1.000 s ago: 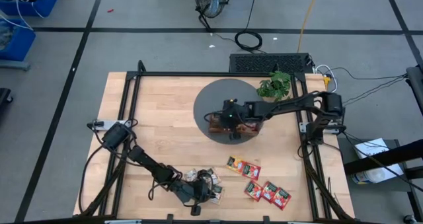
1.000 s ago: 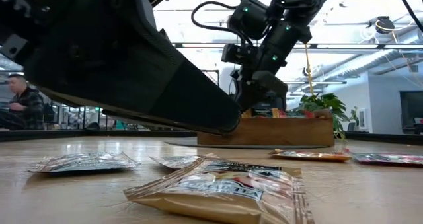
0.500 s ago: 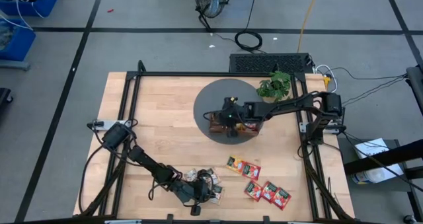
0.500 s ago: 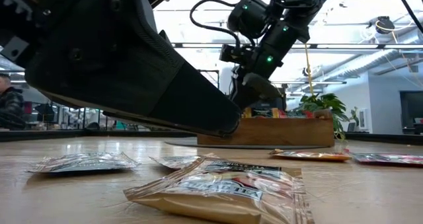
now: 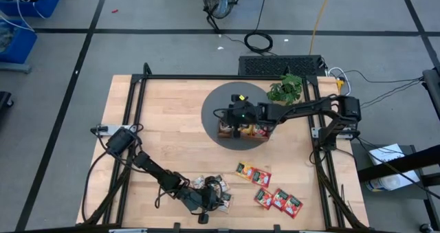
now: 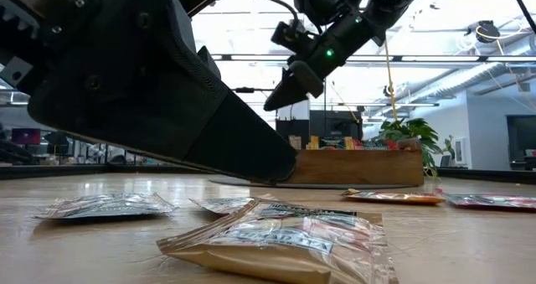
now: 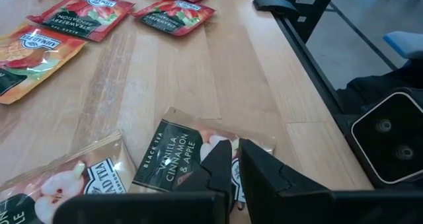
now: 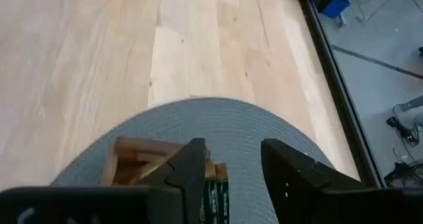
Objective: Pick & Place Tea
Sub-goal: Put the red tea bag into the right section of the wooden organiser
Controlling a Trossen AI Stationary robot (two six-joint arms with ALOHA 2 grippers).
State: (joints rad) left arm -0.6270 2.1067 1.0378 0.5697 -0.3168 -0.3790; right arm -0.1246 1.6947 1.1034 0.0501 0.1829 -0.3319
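Note:
Tea sachets lie flat on the wooden table: pale ones (image 5: 206, 185) by the near edge, orange ones (image 5: 253, 172) and red ones (image 5: 278, 200) to their right. My left gripper (image 7: 234, 168) is down among the pale sachets, shut on a dark-labelled one (image 7: 175, 154). My right gripper (image 8: 234, 161) hangs open above the brown wooden tray (image 5: 242, 132), with nothing between its fingers. The tray stands on a grey round mat (image 5: 220, 102) and holds sachets (image 8: 215, 178). My left gripper has its fingers (image 7: 218, 161) on the near edge of the dark-labelled sachet, at the pale end (image 7: 215, 141). It comes in slanting down from the table's left side. The fingers hide the place of contact. The sachet lies flat on the table.
A green plant (image 5: 286, 89) stands at the mat's far right edge. A black frame (image 5: 137, 95) runs along the table's left, far and right sides. More pale sachets (image 6: 276, 238) lie close to the low camera. Bare wood stretches left of the mat.
My right gripper has risen from the tray, clear above it, and tipped its fingers up toward level. My left gripper and the sachets on the table have kept still.

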